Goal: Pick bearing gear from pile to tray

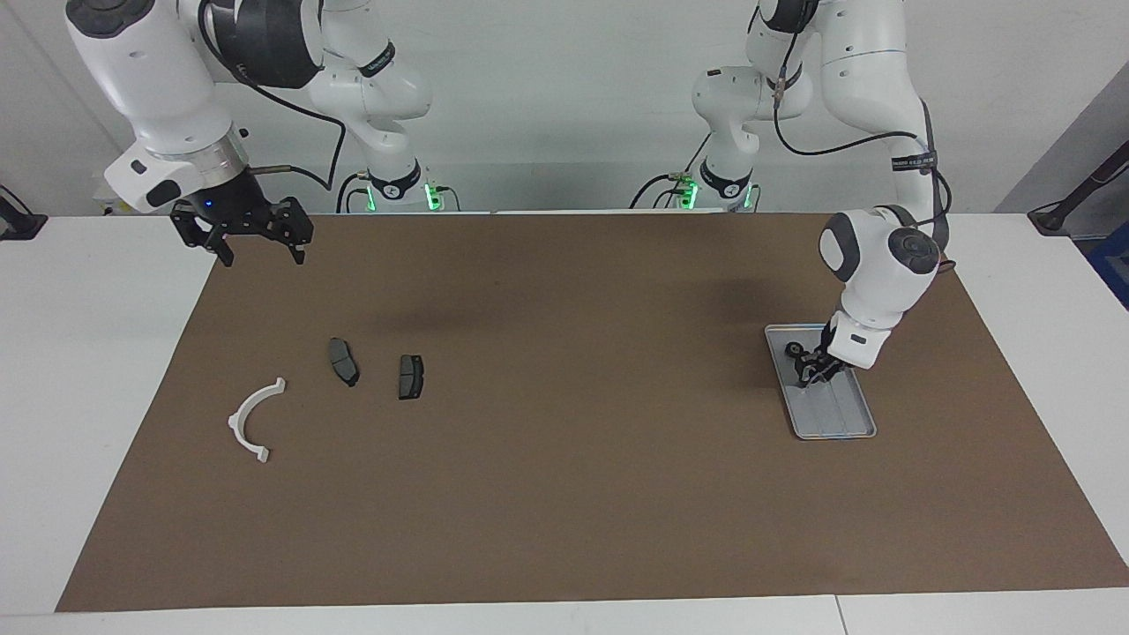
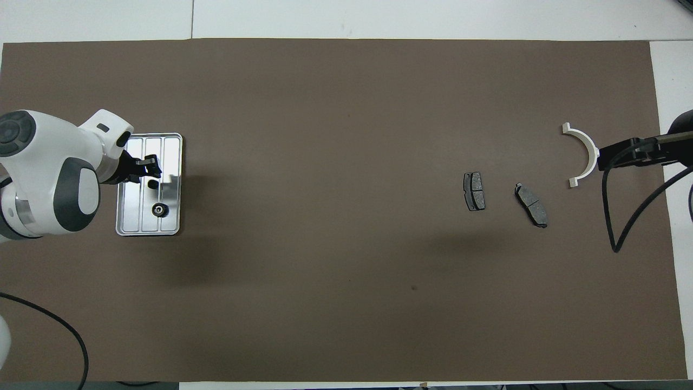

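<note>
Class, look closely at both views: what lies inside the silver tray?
In the tray lies one small black toothed round piece. The left gripper hangs over its floor, covering part of it; a second dark spot beneath it cannot be identified.

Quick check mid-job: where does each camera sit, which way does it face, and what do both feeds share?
Facing view: high across the table, looking at the robots; both arms show, cut off at the top, left tool low over the tray, right tool raised over the mat's corner.
Overhead view: above the robots' end, looking steeply down; only the left arm's wrist and tool and the right tool's edge show.
Shared, half a turn apart: tray, bearing gear, two brake pads, white half-ring.
</note>
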Controlling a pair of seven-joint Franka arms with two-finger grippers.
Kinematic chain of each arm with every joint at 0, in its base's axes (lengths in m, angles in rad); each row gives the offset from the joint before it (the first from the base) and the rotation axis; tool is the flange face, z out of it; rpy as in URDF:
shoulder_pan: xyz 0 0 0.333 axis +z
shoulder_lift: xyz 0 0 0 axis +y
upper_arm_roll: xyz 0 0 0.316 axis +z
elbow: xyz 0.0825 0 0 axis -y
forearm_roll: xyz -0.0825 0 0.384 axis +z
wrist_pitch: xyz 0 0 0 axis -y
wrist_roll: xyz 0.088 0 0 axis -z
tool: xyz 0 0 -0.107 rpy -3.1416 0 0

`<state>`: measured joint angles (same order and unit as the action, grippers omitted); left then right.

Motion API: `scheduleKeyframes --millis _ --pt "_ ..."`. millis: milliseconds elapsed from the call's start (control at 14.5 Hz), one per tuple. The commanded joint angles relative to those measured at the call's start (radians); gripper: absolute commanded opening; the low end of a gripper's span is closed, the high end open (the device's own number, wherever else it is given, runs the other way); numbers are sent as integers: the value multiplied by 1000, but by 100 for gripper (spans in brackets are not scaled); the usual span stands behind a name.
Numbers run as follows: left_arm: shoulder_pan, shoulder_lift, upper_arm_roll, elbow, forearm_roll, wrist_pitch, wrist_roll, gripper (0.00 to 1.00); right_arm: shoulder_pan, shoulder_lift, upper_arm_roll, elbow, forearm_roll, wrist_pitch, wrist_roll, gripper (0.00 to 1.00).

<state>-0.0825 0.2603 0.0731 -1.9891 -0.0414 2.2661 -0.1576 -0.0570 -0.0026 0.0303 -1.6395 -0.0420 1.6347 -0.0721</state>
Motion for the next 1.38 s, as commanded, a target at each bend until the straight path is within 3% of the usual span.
scheduleKeyframes --millis 0,622,760,899,1175,1314 --pt "-34 -7 -7 62 2 -89 -92 49 -15 -23 8 -34 22 31 -17 100" --pt "-261 -6 -6 101 5 -132 -494 51 -15 -25 8 -34 22 30 -21 100" --pt "-278 -6 -7 104 5 -144 -511 61 -15 -25 8 -34 22 30 -22 100" --pt "-281 -9 -7 166 11 -222 -508 100 -15 -25 7 -39 22 31 -22 100" --pt "-266 -39 -6 355 28 -482 -499 100 -15 -25 7 -40 22 31 -26 100" --pt "-228 -91 -1 377 75 -533 -478 100 -15 -25 7 -40 22 31 -28 100"
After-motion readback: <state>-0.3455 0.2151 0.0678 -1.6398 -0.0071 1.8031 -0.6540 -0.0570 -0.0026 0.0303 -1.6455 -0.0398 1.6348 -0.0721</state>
